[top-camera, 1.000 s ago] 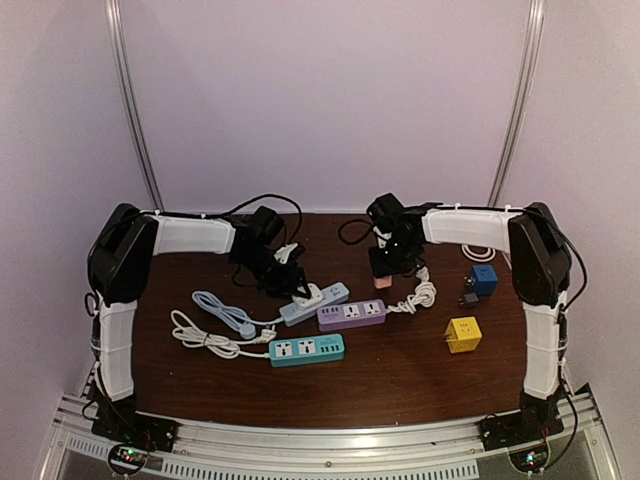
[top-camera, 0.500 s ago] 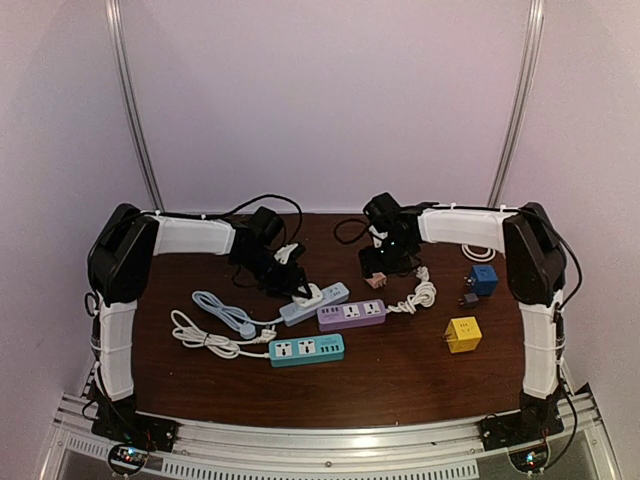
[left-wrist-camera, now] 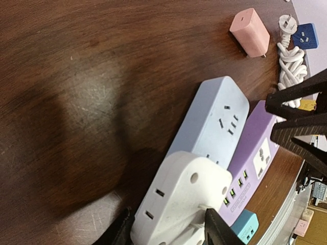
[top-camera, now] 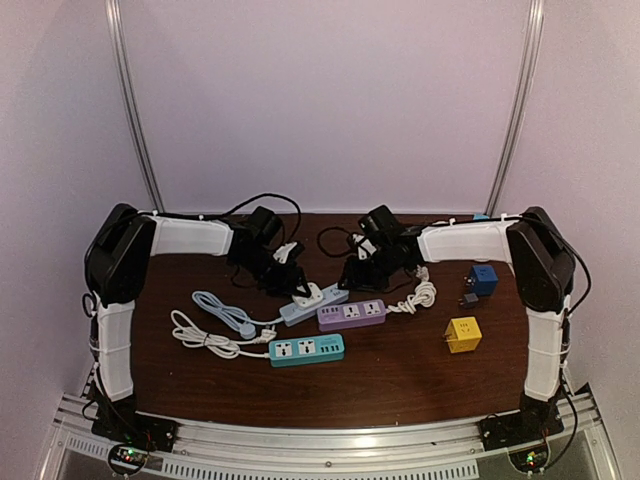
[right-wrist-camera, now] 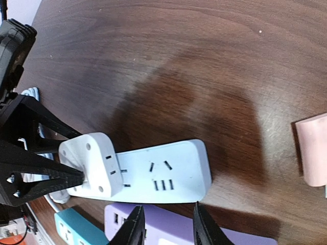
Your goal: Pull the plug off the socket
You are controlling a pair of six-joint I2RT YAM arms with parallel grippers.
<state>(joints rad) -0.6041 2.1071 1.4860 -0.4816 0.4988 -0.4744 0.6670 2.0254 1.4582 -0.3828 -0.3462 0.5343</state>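
Non-task items on the dark wood table [top-camera: 400, 385]:
- Purple power strip [top-camera: 351, 314] mid-table, with the teal power strip [top-camera: 307, 350] just near of it, roughly parallel.
- White cord [top-camera: 205, 338] looped at left, reaching the teal strip's left end.
- Coiled white cable [top-camera: 421, 295] at the purple strip's right end.
- Right side: yellow cube adapter [top-camera: 463, 334], blue cube adapter [top-camera: 484, 279] farther back, small dark adapter [top-camera: 468, 298] just beside the blue one.
- Pink charger block [left-wrist-camera: 249, 32] lies on bare wood, apart from the strips.
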